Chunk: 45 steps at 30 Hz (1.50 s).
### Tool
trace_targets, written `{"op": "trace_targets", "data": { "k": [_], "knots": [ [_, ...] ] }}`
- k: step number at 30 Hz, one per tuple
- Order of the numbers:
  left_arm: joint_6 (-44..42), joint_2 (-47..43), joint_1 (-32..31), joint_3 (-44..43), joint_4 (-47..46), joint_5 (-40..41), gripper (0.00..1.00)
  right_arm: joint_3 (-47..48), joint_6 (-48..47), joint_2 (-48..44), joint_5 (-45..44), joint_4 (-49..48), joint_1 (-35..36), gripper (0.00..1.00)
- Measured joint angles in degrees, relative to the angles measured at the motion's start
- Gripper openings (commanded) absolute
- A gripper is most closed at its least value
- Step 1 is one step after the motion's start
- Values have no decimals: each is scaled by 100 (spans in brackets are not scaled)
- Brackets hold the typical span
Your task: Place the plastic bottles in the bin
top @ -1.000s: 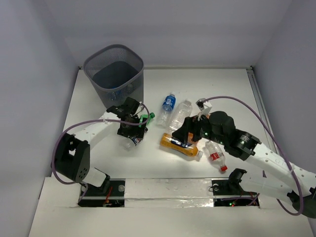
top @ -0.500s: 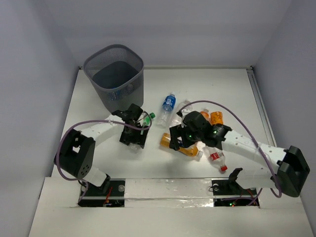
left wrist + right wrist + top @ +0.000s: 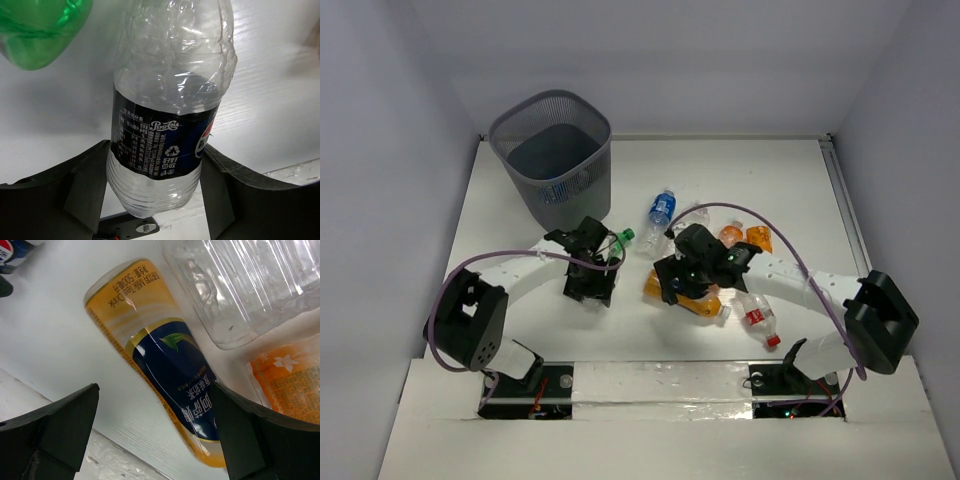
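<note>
Left wrist view: left gripper straddles the clear Pepsi bottle on the table; pinching or merely flanking, cannot tell. The right gripper is spread wide over the orange tea bottle. Mesh bin stands far-left.

White tabletop, pale grey walls on three sides, glossy white strip along the near edge

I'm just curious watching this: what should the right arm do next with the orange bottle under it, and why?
Probably close the right gripper on the orange bottle: its open fingers straddle it as it lies flat on the table, a wide gap on the left only.
</note>
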<state>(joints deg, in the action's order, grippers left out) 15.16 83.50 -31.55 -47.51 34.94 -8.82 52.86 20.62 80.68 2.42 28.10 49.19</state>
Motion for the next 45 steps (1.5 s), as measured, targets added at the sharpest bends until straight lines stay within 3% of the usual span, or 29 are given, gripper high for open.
{"op": "trace_targets", "data": {
  "k": [4,11,14,15,17,18,19,26,31,36,39,41,42,43,45],
  "knots": [
    [59,-190,0,81,-44,-31,33,24,-2,262,22,-2,0,97],
    [354,-1032,-70,210,39,-330,32,-273,103,380,339,-164,79,95],
    [527,-1602,-111,52,291,-501,32,-398,208,380,404,-199,240,90],
    [584,-1770,-118,-72,378,-553,32,-424,234,378,415,-203,293,84],
    [699,-2044,-125,-514,590,-625,32,-494,310,378,433,-245,387,78],
    [752,-2129,-127,-752,645,-645,32,-522,339,378,444,-258,424,64],
    [798,-2173,-127,-1029,713,-658,32,-546,348,380,457,-275,457,61],
    [1003,-1749,-101,-3764,1099,-474,32,-590,516,269,581,-308,584,58],
    [997,-1005,258,-5768,1062,-184,32,-597,671,-424,813,-284,608,58],
    [981,-498,1228,-6478,752,-15,33,-363,892,-1375,931,-177,608,58],
    [977,-205,1672,-6498,625,116,36,-39,1012,-1794,968,-125,608,58],
    [973,46,1838,-6498,525,201,43,297,1080,-1928,984,-66,608,58],
    [968,175,1906,-6498,474,232,49,501,1117,-1941,992,-35,608,58],
    [960,317,1971,-6498,426,254,65,754,1132,-1917,1005,-4,608,58],
    [935,542,2079,-6496,382,284,79,1335,1158,-1773,1014,4,608,58]
  ]
}}
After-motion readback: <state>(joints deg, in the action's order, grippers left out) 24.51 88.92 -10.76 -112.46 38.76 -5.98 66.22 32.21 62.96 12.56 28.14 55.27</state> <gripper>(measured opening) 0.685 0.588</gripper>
